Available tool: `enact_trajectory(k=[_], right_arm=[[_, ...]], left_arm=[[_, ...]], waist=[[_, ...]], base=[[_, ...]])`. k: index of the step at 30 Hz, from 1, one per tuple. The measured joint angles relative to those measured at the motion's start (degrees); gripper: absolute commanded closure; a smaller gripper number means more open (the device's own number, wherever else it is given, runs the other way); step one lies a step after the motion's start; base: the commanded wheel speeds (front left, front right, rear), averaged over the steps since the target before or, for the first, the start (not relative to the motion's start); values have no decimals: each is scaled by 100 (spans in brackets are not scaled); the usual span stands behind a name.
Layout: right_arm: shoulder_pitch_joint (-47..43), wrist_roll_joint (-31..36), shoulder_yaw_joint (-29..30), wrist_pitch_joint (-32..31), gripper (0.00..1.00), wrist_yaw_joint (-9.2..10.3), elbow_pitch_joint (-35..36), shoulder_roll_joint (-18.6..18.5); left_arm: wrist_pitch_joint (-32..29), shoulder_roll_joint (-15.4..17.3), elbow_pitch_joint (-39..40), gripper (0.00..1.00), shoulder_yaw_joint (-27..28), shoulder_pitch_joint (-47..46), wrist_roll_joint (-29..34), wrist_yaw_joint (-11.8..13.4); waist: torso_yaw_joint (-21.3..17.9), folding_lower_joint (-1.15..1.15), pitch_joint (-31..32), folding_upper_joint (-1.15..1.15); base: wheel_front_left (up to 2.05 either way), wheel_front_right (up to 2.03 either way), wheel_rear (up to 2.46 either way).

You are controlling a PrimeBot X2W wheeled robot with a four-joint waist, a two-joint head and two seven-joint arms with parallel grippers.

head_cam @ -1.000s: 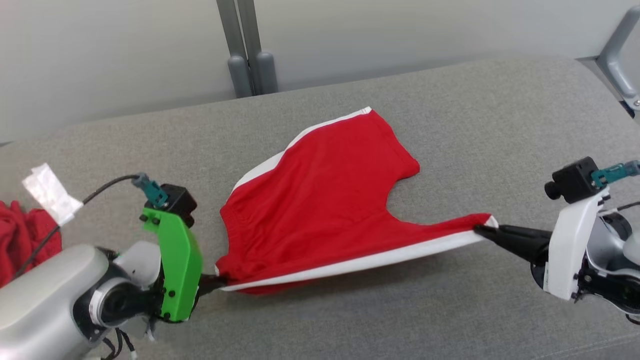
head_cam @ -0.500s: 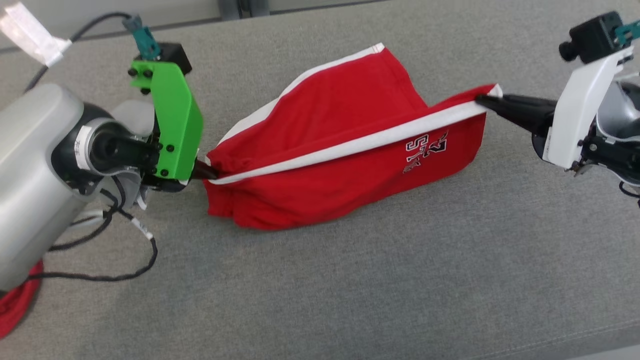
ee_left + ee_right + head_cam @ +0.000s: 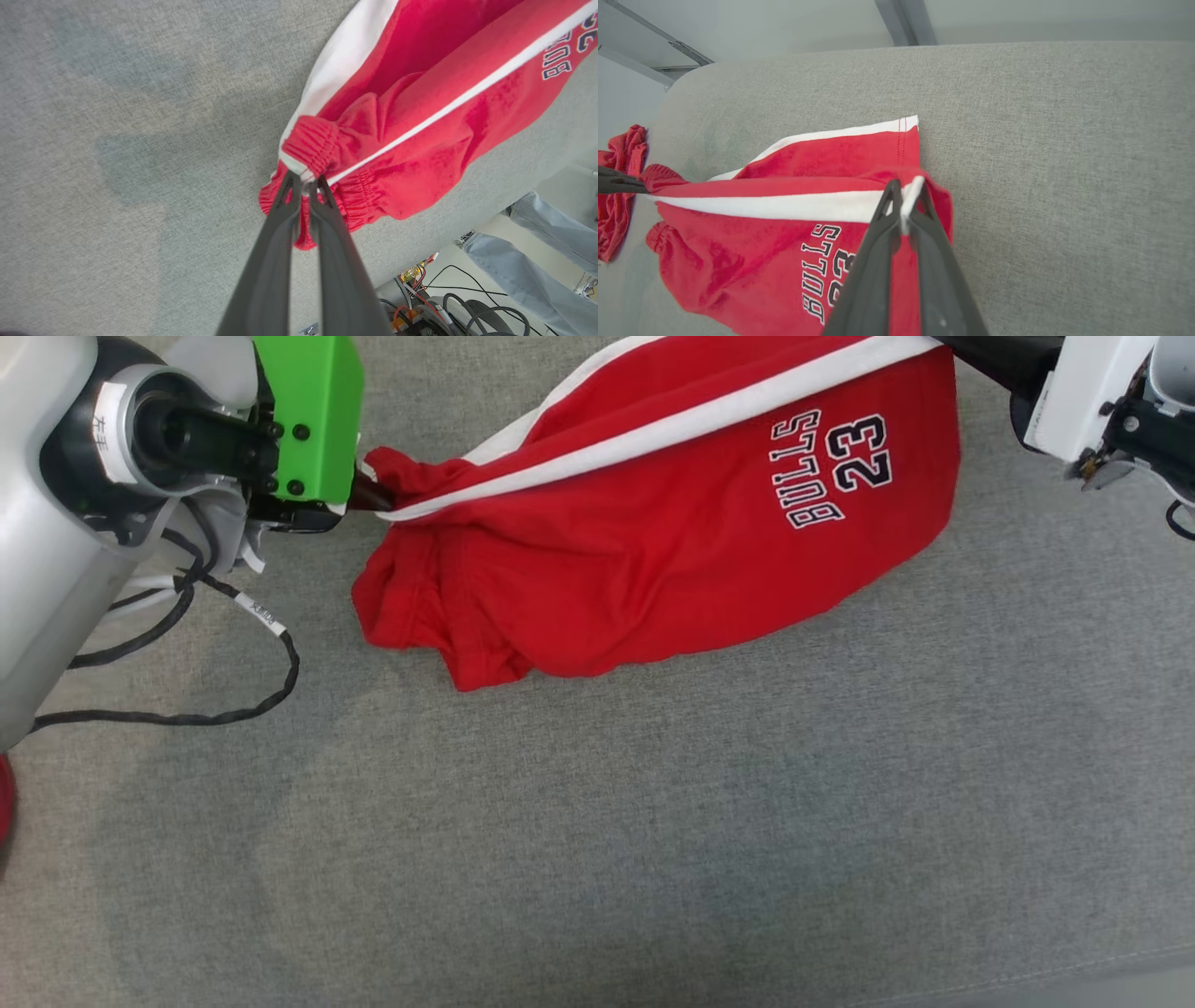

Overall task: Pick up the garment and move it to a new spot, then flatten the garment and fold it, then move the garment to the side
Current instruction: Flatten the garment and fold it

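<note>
The garment (image 3: 653, 541) is a pair of red shorts with a white side stripe and a "BULLS 23" print. It hangs stretched between both grippers along that stripe, its lower part sagging onto the grey surface. My left gripper (image 3: 369, 499) is shut on the elastic waistband corner, as the left wrist view shows (image 3: 306, 182) with the garment (image 3: 420, 140) trailing away. My right gripper (image 3: 952, 345) is shut on the white hem corner at the other end; in the right wrist view (image 3: 906, 191) the cloth (image 3: 761, 233) droops below it.
The grey upholstered surface (image 3: 653, 821) extends wide in front. A second red cloth (image 3: 616, 219) lies at its left end. A black cable (image 3: 187, 714) loops under my left arm. Beyond the surface's edge are a person's legs in jeans (image 3: 537, 280) and floor wiring (image 3: 434, 308).
The head camera has tilted down. The shorts went from lying mostly flat to being dragged by the striped edge, turning the printed side up. Both grippers kept their hold.
</note>
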State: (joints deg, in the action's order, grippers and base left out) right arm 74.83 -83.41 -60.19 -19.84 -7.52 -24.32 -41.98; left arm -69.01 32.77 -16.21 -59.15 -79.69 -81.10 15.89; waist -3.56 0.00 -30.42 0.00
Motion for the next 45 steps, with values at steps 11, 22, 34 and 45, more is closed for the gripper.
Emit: enact_trajectory(k=[11, 22, 34, 45], right_arm=[[411, 80, -131, 337, 100, 1, -437, 325], [376, 38, -352, 781, 0, 3, -616, 454], [-317, 130, -568, 2448, 0, 4, -406, 528], [-1341, 677, 78, 3483, 0, 4, -638, 524]], left_arm=[[203, -164, -364, 100, 74, -201, 132, -69], [460, -267, -664, 0, 90, -181, 222, -278], [1874, -203, -951, 0, 377, 249, 378, -1187], [5347, 29, -914, 0, 510, 1628, 1706, -1259]], waist=[[266, 0, -423, 0], [287, 0, -247, 0], [255, 0, 494, 0], [257, 0, 1406, 0]], base=[[0, 0, 0], [0, 0, 0], [0, 0, 0], [0, 0, 0]])
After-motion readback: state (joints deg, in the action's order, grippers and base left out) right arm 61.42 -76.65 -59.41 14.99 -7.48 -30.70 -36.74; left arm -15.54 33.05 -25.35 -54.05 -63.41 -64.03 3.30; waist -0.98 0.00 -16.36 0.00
